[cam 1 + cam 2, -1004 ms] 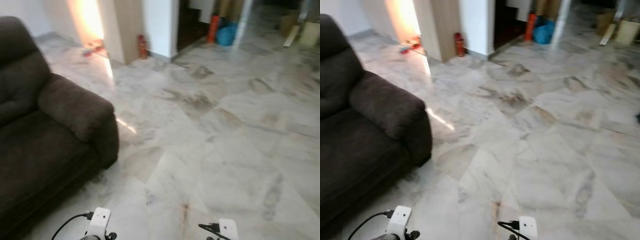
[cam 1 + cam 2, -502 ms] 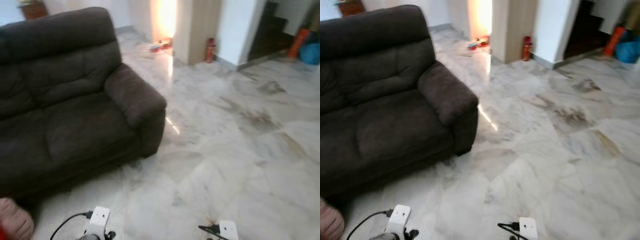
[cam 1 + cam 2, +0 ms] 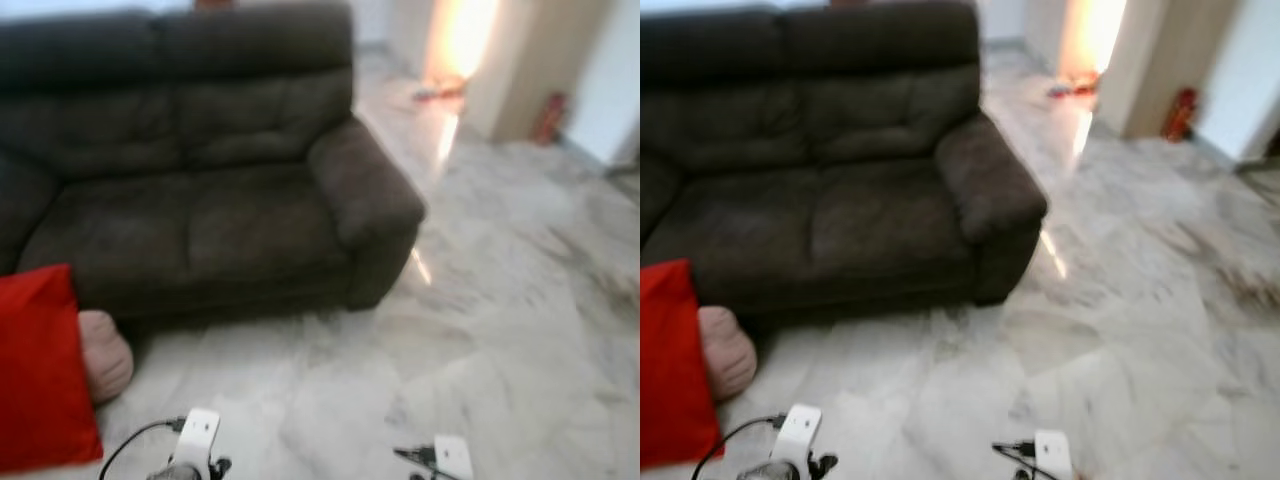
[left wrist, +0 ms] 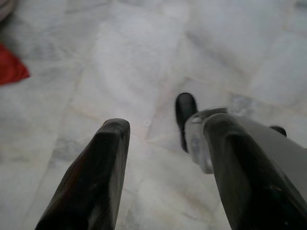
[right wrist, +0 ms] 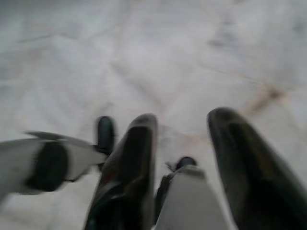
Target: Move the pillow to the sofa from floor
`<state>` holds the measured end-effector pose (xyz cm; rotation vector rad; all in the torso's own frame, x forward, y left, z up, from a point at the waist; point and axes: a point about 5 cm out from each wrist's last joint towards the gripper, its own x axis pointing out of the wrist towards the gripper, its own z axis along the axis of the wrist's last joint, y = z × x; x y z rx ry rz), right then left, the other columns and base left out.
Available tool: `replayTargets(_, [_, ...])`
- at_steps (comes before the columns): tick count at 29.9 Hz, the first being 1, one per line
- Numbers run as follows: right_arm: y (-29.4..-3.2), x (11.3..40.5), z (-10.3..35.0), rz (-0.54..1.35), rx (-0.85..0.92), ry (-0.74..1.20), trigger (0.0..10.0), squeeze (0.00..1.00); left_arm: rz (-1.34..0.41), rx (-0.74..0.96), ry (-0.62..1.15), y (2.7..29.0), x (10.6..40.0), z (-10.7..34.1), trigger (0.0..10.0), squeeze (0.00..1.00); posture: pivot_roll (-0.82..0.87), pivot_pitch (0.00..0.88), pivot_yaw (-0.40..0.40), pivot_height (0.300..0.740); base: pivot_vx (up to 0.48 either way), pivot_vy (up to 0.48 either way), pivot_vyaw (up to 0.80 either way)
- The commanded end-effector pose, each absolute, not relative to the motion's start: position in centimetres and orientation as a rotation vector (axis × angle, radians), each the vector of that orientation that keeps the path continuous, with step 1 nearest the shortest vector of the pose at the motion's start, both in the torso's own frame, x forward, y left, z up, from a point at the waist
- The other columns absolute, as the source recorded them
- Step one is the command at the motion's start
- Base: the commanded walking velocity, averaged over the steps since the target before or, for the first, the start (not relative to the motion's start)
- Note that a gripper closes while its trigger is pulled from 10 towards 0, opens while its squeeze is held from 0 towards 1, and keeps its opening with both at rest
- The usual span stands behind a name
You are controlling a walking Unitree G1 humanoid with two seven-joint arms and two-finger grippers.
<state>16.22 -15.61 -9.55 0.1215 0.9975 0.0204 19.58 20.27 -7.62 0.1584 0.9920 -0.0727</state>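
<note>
While my head views frame the dark brown sofa [image 3: 200,190], a bright red pillow [image 3: 40,370] stands lower left; both pincers, left pincer [image 4: 165,143] and right pincer [image 5: 184,139], hang open over marble floor [image 4: 144,43].

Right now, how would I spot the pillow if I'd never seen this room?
Find the big dark brown sofa on the pale marble floor. Look on the floor in front of its left end, at the robot's left. The red pillow is there, flat and bright red, unlike the rounded pink cushion beside it.
</note>
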Motion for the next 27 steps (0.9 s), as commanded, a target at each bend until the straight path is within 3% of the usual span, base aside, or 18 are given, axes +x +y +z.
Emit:
replayTargets(1, [-16.31, 15.83, -9.68, 0.004, 0.111, 1.009, 10.0, 0.00, -0.084, 0.170, 0.997, 20.10, 19.48, -7.70, 10.0, 0.00, 0.04, 0.000, -0.011, 0.740, 0.000, 0.000, 0.80])
replayTargets(27, [-16.07, 15.77, -9.71, 0.025, 0.106, 1.011, 10.0, 0.00, -0.078, 0.179, 0.995, 20.31, 19.40, -7.71, 10.0, 0.00, 0.05, 0.000, -0.007, 0.740, 0.000, 0.000, 0.80])
